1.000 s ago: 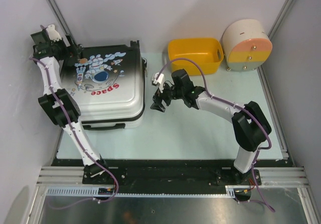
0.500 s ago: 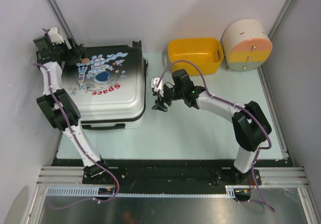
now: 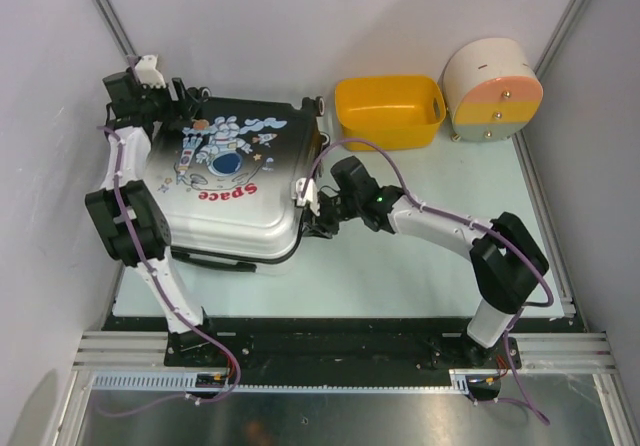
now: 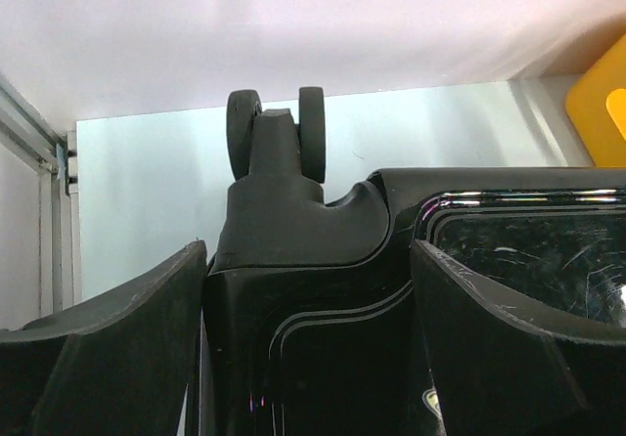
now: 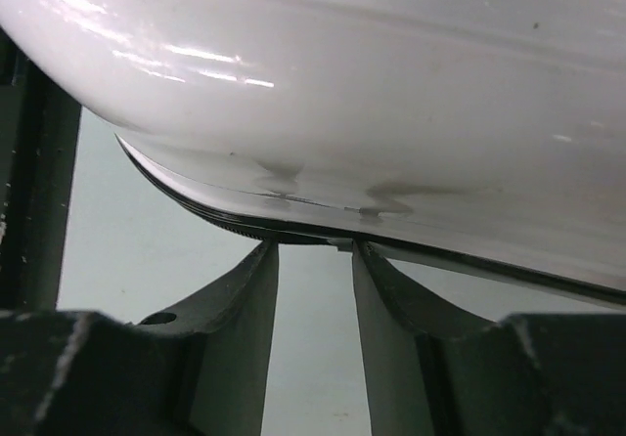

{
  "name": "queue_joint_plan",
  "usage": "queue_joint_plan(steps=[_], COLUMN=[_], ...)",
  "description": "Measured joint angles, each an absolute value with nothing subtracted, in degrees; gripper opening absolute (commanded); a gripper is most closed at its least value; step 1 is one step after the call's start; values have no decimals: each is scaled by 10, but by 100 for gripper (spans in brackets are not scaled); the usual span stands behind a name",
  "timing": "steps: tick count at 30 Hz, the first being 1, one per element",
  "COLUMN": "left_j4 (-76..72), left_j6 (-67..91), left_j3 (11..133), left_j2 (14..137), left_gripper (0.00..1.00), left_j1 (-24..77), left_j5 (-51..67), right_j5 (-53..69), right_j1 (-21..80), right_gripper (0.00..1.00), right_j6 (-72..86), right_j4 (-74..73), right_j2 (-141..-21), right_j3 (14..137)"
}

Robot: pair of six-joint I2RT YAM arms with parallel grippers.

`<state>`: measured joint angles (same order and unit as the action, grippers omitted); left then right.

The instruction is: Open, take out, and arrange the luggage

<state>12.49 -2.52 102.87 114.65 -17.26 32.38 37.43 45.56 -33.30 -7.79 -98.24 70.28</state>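
The luggage [image 3: 225, 181], a black-to-white hard shell with the astronaut "Space" print, lies flat and closed at the left of the table, turned slightly. My left gripper [image 3: 180, 101] is at its far left corner. In the left wrist view the black corner [image 4: 313, 260] under a twin wheel [image 4: 274, 133] fills the gap of the left gripper [image 4: 308, 250], whose fingers press both sides. My right gripper [image 3: 310, 218] meets the case's right edge. In the right wrist view the right gripper [image 5: 315, 245] is narrowly open, tips touching the zipper seam under the white shell [image 5: 391, 84].
A yellow plastic basket [image 3: 390, 111] stands at the back, close to the case's far right wheel [image 3: 312, 104]. A round cream-and-orange drawer box [image 3: 492, 91] sits at the back right. Pale green table [image 3: 420, 266] shows in front of the right arm.
The luggage has slid right and turned a little, moving with my left gripper on its corner. My right gripper has gone from free of the case to against its right edge.
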Motion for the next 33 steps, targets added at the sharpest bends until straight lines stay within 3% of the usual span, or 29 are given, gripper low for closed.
queue_joint_plan(steps=[10,17,23,29,33], left_j4=[130,163,189,196,196], left_j6=[-110,-146,-163,-190,-195], left_j3=[983,963,952,942,942], left_j2=[1104,1074,1060,1053,1053], left_gripper=[91,89,87,85,78], left_j1=[-148,-122,-102,-91,-89], left_j5=[363,389,442,456,456], right_j5=[303,293,296,279,293], right_j1=[605,677,636,501,450], right_gripper=[43,45,45,48,47], right_j6=[-300,-267,-215,-190,-190], right_j4=[-55,46,24,42,54], right_j2=[-978,-1015,-983,-790,-756], right_j3=[700,700,693,566,536])
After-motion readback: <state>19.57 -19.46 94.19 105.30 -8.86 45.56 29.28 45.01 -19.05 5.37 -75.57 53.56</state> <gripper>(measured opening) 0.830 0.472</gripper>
